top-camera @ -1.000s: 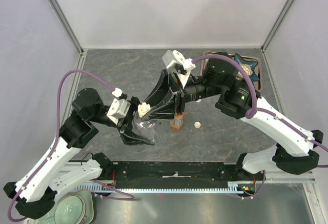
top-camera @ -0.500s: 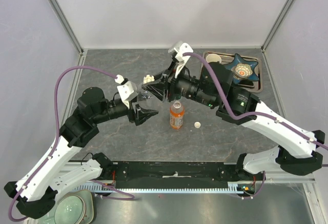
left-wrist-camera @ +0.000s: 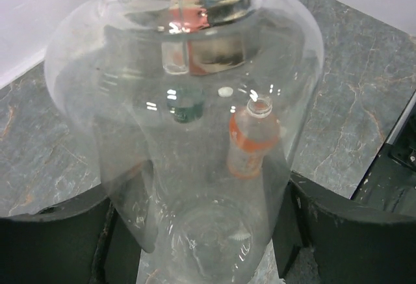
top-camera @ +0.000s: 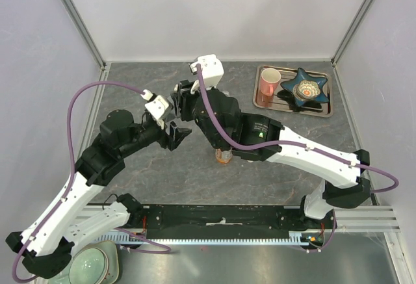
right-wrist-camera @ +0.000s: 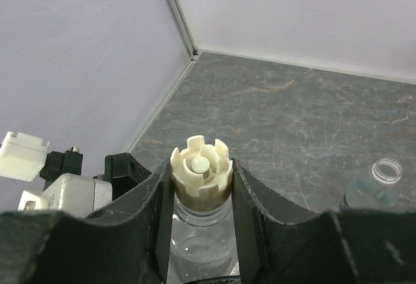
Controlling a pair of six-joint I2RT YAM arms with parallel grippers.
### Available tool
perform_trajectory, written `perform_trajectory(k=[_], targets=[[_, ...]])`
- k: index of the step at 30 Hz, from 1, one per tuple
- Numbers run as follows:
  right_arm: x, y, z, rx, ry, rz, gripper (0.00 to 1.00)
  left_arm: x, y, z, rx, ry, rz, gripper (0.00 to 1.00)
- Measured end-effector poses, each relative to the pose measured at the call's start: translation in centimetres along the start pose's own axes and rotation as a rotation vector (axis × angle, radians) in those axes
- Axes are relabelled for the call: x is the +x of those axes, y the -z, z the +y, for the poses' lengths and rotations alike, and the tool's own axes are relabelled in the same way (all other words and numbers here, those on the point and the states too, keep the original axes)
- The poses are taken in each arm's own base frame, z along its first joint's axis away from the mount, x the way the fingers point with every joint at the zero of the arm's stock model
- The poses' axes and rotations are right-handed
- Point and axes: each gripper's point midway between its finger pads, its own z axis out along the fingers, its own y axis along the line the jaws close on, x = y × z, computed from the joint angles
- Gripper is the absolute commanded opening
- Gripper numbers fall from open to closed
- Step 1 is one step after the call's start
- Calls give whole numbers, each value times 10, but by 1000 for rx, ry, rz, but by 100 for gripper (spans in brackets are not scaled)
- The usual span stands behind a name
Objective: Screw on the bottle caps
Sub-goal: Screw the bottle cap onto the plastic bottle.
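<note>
My left gripper (left-wrist-camera: 195,196) is shut on the lower body of a clear bottle (left-wrist-camera: 195,69), which fills the left wrist view. My right gripper (right-wrist-camera: 201,167) is shut on a cream, crown-shaped cap (right-wrist-camera: 200,183) sitting on that bottle's neck (right-wrist-camera: 198,238). From above, the two grippers (top-camera: 179,128) (top-camera: 184,99) meet over the table's left-centre. The orange bottle (top-camera: 223,156) stands uncapped, half hidden under the right arm; through the held bottle it shows again (left-wrist-camera: 250,144), near a small white cap (left-wrist-camera: 225,91). Another uncapped clear bottle (right-wrist-camera: 379,185) stands on the table.
A metal tray (top-camera: 328,107) at the back right holds a pink mug (top-camera: 268,84) and a blue star-shaped bowl (top-camera: 305,88). The right arm (top-camera: 286,147) stretches across the table's middle. Pale walls close in the back and sides.
The right arm has swung left across the table and now covers the orange bottle and the loose cap. Both grippers moved toward the back with the clear bottle.
</note>
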Motion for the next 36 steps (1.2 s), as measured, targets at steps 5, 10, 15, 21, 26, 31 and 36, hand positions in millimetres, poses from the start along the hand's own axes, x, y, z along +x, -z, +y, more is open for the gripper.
perform_trajectory(k=[5, 10, 15, 21, 26, 31, 36], targets=[[-4, 2, -5, -25, 2, 3, 96, -15, 3, -15, 78, -29, -64, 4], [-16, 28, -2, -257, 27, 18, 98, -31, 11, -39, 205, -60, -139, 4], [-43, 80, 8, -614, 101, -1, 98, -40, 17, -59, 320, -80, -185, 3], [-69, 152, 25, -1007, 198, -66, 97, -41, 39, -106, 621, -98, -211, 3], [-66, 168, 48, -1222, 225, -38, 85, -33, 68, -142, 910, -102, -210, 2], [-41, 166, 69, -1386, 179, 64, 79, -30, 83, -154, 1028, -90, -197, 2], [-38, 175, 76, -1480, 136, 85, 71, -30, 86, -156, 1051, -89, -200, 2]])
